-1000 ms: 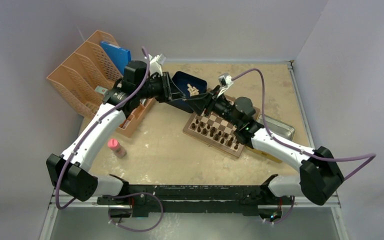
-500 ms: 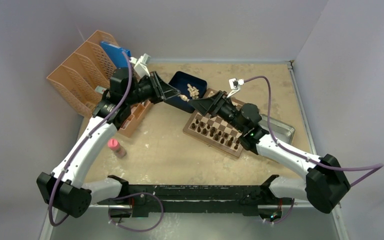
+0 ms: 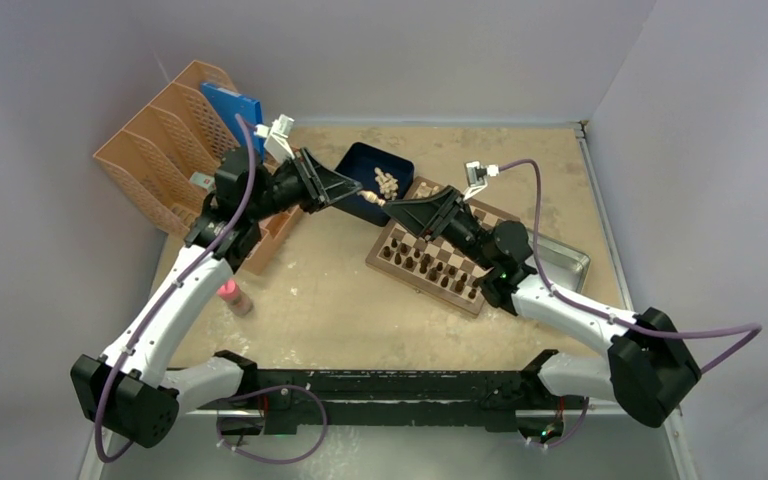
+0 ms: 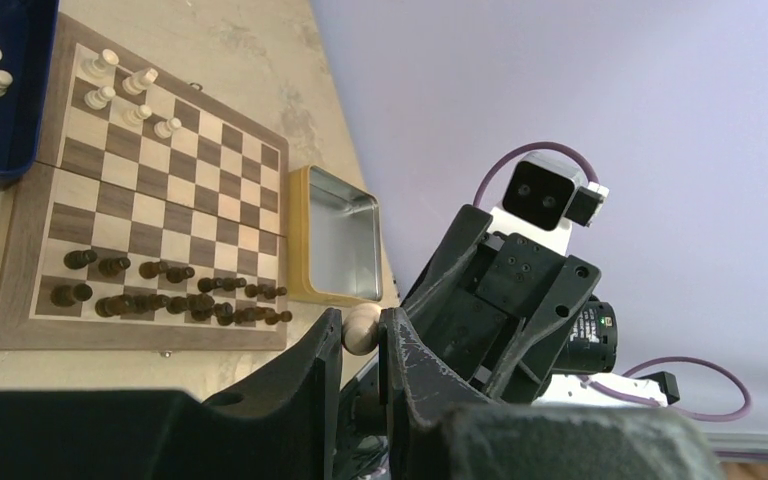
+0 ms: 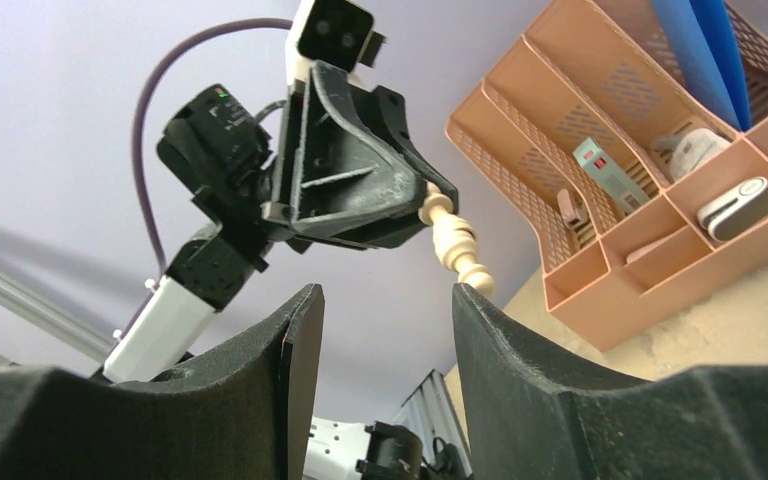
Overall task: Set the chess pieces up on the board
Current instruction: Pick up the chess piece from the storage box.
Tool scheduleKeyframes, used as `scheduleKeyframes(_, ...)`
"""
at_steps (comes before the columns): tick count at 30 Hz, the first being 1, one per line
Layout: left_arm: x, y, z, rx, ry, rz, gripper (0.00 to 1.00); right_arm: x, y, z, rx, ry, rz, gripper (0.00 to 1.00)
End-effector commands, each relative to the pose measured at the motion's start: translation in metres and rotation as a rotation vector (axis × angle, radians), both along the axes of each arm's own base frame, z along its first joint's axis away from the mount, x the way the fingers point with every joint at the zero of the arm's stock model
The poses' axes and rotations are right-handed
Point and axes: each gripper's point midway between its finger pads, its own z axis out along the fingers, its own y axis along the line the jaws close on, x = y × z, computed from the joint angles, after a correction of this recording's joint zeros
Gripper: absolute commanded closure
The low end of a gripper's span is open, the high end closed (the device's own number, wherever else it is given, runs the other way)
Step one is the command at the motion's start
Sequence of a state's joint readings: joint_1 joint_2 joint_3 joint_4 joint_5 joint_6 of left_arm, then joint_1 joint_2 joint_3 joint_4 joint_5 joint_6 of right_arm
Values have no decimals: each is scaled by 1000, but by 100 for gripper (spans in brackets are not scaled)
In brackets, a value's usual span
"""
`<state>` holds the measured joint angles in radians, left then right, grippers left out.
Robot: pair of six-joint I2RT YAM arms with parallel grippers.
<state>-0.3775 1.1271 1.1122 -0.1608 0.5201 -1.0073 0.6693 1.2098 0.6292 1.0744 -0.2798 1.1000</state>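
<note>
On the table [image 3: 330, 290], nearest to the arm bases, a small pink bottle [image 3: 232, 296] stands on the left side, close to the left arm. Further in and to the right lies the board [image 3: 412, 243], turned at an angle. Its two near rows are filled with dark pieces [image 3: 430, 268]. Just beside its right edge sits a shiny metal tray [image 3: 565, 262], and the left wrist view shows nothing in it.

Above the far left corner of the board the two grippers meet tip to tip. The left gripper [image 3: 363, 195] is closed on one cream piece [image 3: 373, 198], pinching it by the head so that the base points toward the other arm. The right gripper [image 3: 392, 207] has its jaws apart with nothing between them. In the right wrist view the base of that piece is at the tip of one of its fingers [image 5: 480, 330], but I cannot tell if they touch.

On the far rows of the board stand a few cream pieces [image 4: 125, 90], seen from the left wrist. Beyond the board's far left corner is a dark blue tray [image 3: 360, 155] with loose cream pieces [image 3: 386, 181] in a small heap. Far left stands an orange desk organizer [image 3: 160, 160] with a blue folder [image 3: 232, 108] in it.
</note>
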Motion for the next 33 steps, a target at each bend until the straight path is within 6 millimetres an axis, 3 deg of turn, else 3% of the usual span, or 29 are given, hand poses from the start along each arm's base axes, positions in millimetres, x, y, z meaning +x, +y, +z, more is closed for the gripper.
scheduleKeyframes(1, -4, -1, 21, -61, -68, -20, 100, -12, -4, 30, 86, -90, 29, 48)
scheduleKeyframes(16, 4, 12, 21, -2, -105, 67, 100, 7, -11, 12, 35, -12, -84, 39)
scheduleKeyframes(22, 1, 13, 30, -15, -132, 67, 100, 8, -8, 16, 36, -32, -75, 38)
scheduleKeyframes(33, -7, -1, 22, -85, -74, -26, 100, -2, -1, 27, 96, -89, 5, 50)
